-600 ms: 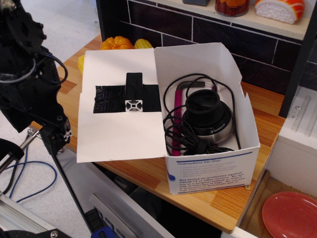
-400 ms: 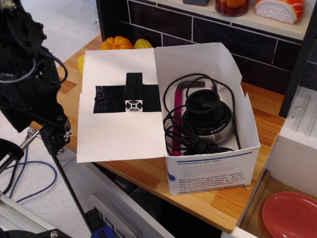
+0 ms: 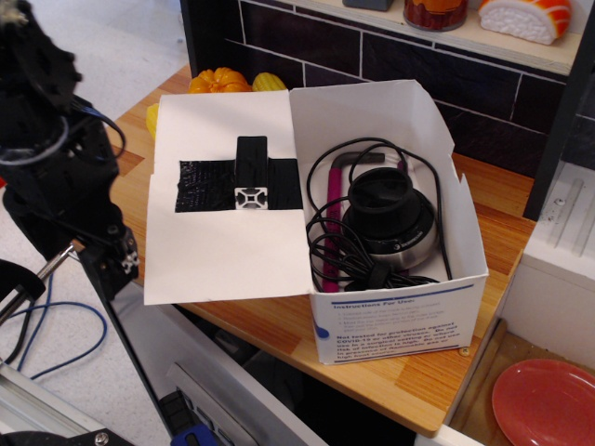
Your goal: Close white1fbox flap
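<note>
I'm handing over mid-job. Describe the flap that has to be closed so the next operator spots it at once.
Find the open white box with blue print on the wooden counter. The flap is the large white panel lying flat out from its left edge. Unlike the plain side flaps, it carries a black tape strip and a small black block handle.

white1fbox (image 3: 400, 325) front – blue print, "Instructions For Use:" – rest unreadable.

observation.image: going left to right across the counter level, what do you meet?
Robot hand → open white1fbox flap with black handle block → white1fbox holding a black cabled device → red plate.
</note>
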`<act>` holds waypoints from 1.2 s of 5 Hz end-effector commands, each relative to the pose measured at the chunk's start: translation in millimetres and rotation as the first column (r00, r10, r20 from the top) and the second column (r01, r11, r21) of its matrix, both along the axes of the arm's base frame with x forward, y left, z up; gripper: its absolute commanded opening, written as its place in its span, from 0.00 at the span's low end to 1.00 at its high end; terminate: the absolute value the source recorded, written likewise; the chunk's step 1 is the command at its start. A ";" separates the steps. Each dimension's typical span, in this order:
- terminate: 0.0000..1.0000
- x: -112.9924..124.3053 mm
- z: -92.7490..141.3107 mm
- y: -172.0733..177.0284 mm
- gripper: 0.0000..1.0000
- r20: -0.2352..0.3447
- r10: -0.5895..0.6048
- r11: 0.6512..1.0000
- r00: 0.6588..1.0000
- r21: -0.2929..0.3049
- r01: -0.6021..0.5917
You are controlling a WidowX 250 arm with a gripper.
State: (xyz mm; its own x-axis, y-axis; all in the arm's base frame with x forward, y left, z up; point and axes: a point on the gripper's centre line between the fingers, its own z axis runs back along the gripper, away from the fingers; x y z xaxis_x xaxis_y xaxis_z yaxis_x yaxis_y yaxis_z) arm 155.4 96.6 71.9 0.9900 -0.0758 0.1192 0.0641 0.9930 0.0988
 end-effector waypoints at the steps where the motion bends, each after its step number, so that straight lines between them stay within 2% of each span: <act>1: 0.00 8.6 8.3 0.8 1.00 0.106 -0.049 0.998 0.993 -0.021 0.052; 2: 0.00 16.5 12.6 -2.0 1.00 0.119 -0.079 0.996 0.990 -0.035 0.084; 3: 0.00 21.1 25.1 -7.0 1.00 0.114 -0.102 0.995 0.988 -0.008 0.104; 4: 0.00 26.7 48.2 -12.8 1.00 0.056 -0.168 0.985 0.984 0.041 0.166; 6: 0.00 37.2 81.0 -28.3 1.00 -0.040 -0.288 0.942 0.957 0.169 0.290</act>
State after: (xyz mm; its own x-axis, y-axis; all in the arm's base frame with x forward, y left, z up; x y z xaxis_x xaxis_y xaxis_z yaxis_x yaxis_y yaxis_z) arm 189.7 65.2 146.9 0.9233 -0.3828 0.0319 0.3631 0.8968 0.2526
